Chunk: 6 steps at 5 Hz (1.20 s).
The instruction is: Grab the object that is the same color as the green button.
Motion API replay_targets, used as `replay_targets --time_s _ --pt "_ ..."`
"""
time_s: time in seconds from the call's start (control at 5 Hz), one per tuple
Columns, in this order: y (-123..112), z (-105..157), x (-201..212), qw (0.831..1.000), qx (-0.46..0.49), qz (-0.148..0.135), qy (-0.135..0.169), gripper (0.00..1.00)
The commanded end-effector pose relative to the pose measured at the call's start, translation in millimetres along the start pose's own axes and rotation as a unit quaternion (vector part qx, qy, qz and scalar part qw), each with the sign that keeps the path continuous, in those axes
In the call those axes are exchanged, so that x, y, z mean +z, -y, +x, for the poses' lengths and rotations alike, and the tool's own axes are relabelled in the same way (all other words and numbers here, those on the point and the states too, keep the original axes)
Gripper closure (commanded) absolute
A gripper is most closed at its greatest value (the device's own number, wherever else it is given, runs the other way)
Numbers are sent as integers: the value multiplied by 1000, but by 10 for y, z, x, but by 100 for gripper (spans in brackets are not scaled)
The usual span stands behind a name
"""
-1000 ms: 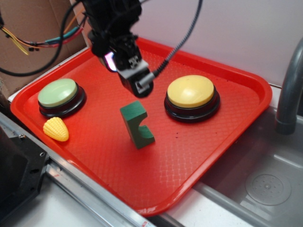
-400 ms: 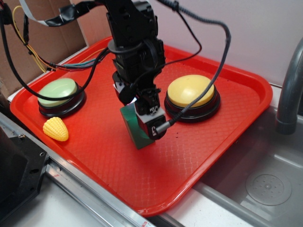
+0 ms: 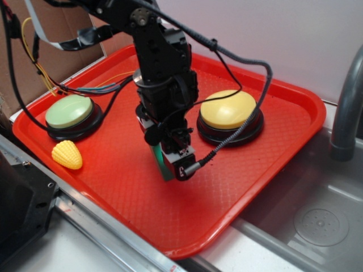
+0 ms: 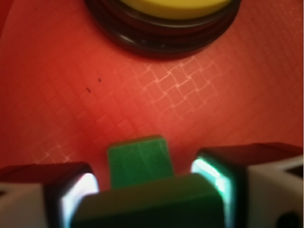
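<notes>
A: Edges first. Red tray (image 3: 272, 170) has a raised rim all round. Near-right part of its floor is bare. Beyond the right rim there's a metal sink (image 3: 317, 221) and a grey pipe (image 3: 346, 113).

B: What's crowding the arm?

A: Yellow button (image 3: 229, 110) sits just right of the arm, near it but apart. Green button (image 3: 69, 111) is well off to the left by the tray's left rim, with the yellow toy corn (image 3: 67, 154) just in front of it. Wires (image 3: 85, 88) trail across the tray behind the green button.

B: The green block?

A: Mid-tray, mostly hidden under the gripper (image 3: 170, 161) in the exterior view, only a sliver of green block (image 3: 160, 161) shows on the left side. Wrist view has the block (image 4: 142, 180) right between the two fingers, one end poking forward toward the yellow button.

B: Fingers?

A: Left pad (image 4: 78, 194) and right pad (image 4: 209, 173) sit either side of the block, narrow opening, close against it. Can't tell if they're actually pressing it or just flanking it.

B: Lifted?

A: Can't tell; the block is low at the tray surface.
</notes>
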<state>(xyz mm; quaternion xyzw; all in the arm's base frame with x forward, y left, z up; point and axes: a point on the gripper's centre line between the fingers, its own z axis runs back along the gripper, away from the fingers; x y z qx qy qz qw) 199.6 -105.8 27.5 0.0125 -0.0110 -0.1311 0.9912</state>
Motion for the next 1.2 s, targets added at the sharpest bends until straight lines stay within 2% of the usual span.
replay_targets --time_s 0.0,0.2,0.4,0.6,0.8,1.0 --pt "-104 84 284 1000 -2 -14 21 100" --pt "-269 163 552 999 18 -30 -1 100" --pt "-562 192 855 997 65 -31 17 100" --pt "-788 206 1113 993 104 -26 48 100" --pt "-979 217 1295 983 155 -24 93 100" --pt "-1081 245 1313 980 180 -36 83 100"
